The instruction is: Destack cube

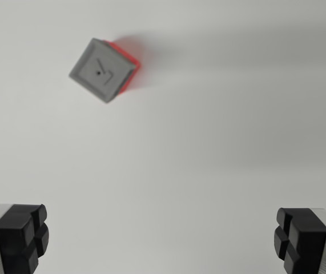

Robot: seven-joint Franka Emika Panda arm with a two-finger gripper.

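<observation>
Seen from above, a grey cube [102,69] sat stacked on a red cube [129,65] at the wrist view's upper left, on a white table [208,142]. The gripper [161,237] hung wide apart, empty. It should centre over the grey cube, turn to match its rotated sides, then descend.

The wrist camera is looking straight down from well above the white table [208,148], showing the two fingertips [23,237] at the bottom corners of the view and the stacked cubes [104,69] far off in the upper left.
</observation>
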